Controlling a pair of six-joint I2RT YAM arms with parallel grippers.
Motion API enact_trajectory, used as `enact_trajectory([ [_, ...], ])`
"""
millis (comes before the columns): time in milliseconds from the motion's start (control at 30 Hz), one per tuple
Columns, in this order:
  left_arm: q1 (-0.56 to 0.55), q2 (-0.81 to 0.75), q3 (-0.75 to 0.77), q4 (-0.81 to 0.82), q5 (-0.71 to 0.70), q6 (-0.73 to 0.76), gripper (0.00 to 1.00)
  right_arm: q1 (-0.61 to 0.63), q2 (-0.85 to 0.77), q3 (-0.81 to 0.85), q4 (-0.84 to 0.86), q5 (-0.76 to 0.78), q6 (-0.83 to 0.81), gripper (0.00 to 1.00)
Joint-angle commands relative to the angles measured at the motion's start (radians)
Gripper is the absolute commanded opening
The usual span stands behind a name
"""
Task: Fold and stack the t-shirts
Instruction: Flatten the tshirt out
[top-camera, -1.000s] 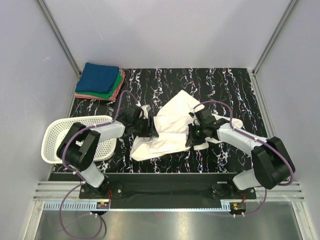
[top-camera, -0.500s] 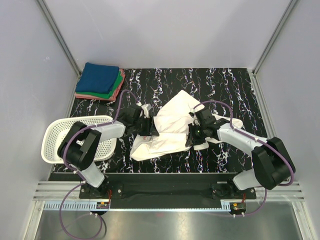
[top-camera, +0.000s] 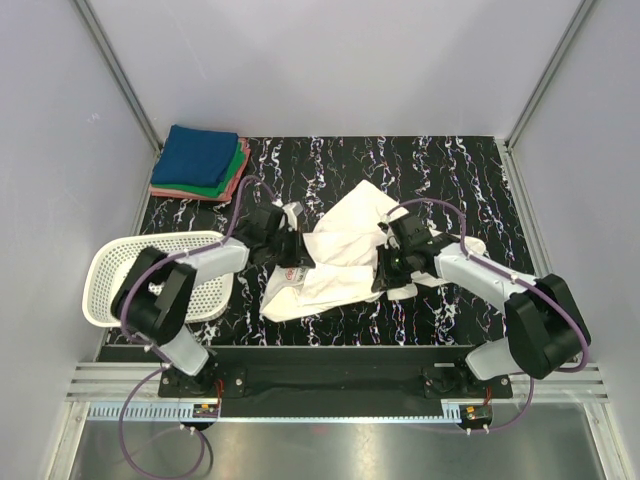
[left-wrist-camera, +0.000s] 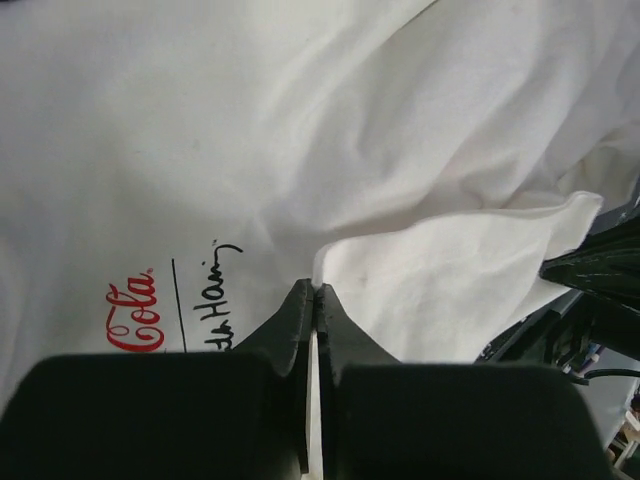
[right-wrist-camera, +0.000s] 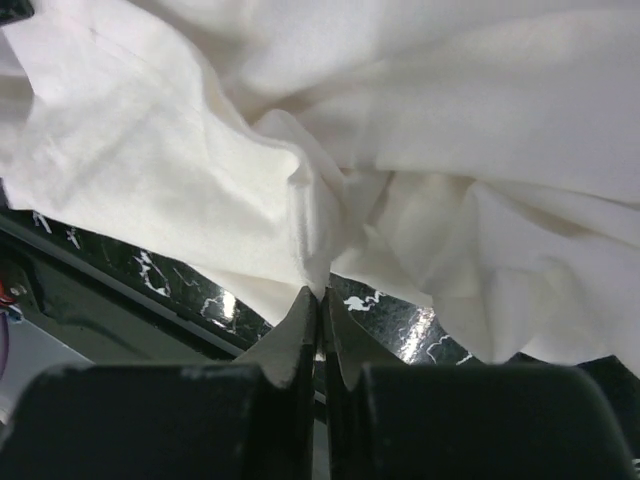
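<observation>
A crumpled white t-shirt (top-camera: 345, 235) lies in the middle of the black marbled table, and a small red print shows near its lower left. In the left wrist view, red script and black handwriting (left-wrist-camera: 170, 300) run across the cloth (left-wrist-camera: 300, 130). My left gripper (top-camera: 298, 247) (left-wrist-camera: 316, 291) is shut on a fold of this shirt at its left side. My right gripper (top-camera: 386, 277) (right-wrist-camera: 321, 292) is shut on a bunched edge of the white cloth (right-wrist-camera: 200, 190) at the shirt's right side, just above the table. A stack of folded t-shirts (top-camera: 200, 160), blue on top of green and pink, sits at the back left.
A white mesh basket (top-camera: 108, 275) stands at the left edge beside the left arm. Grey walls close in the table on three sides. The arms' bases and a black rail run along the near edge (top-camera: 330, 365).
My left gripper has closed on the shirt's left fold and drawn slightly back and left, pulling the cloth so the red print shows. The right gripper has kept its hold and place.
</observation>
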Motion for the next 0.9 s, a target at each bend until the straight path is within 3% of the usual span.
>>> enact_trajectory([
  [0, -0.003, -0.178, 0.116, -0.062, -0.039, -0.015, 0.00, 0.005, -0.016, 0.161, -0.044, 0.019, 0.003, 0.07],
  [133, 0.000, -0.287, 0.242, -0.289, -0.184, -0.007, 0.00, 0.005, 0.038, 0.306, -0.059, 0.016, -0.014, 0.08],
  [167, 0.003, -0.304, 0.265, -0.329, -0.277, -0.010, 0.00, 0.002, 0.088, 0.345, -0.053, 0.018, -0.017, 0.09],
  [233, 0.032, -0.339, 0.348, -0.465, -0.380, -0.016, 0.00, 0.003, 0.171, 0.534, -0.086, 0.041, -0.045, 0.12],
  [300, 0.075, -0.348, 0.408, -0.550, -0.534, -0.036, 0.00, 0.003, 0.331, 0.803, -0.199, 0.041, -0.089, 0.21],
  [333, 0.139, -0.345, 0.455, -0.613, -0.565, -0.050, 0.00, 0.002, 0.386, 0.899, -0.262, 0.056, -0.097, 0.35],
  [400, 0.212, -0.341, 0.489, -0.651, -0.576, -0.056, 0.00, 0.003, 0.475, 1.077, -0.418, 0.140, -0.080, 0.41],
  [467, 0.285, -0.342, 0.514, -0.667, -0.567, -0.059, 0.00, 0.002, 0.425, 1.059, -0.450, 0.183, -0.057, 0.45],
  [633, 0.330, -0.318, 0.528, -0.668, -0.547, -0.053, 0.00, 0.003, 0.192, 0.692, -0.446, 0.386, 0.107, 0.48],
  [867, 0.333, -0.255, 0.543, -0.647, -0.473, -0.050, 0.00, 0.005, -0.087, 0.280, -0.394, 0.375, 0.268, 0.42],
])
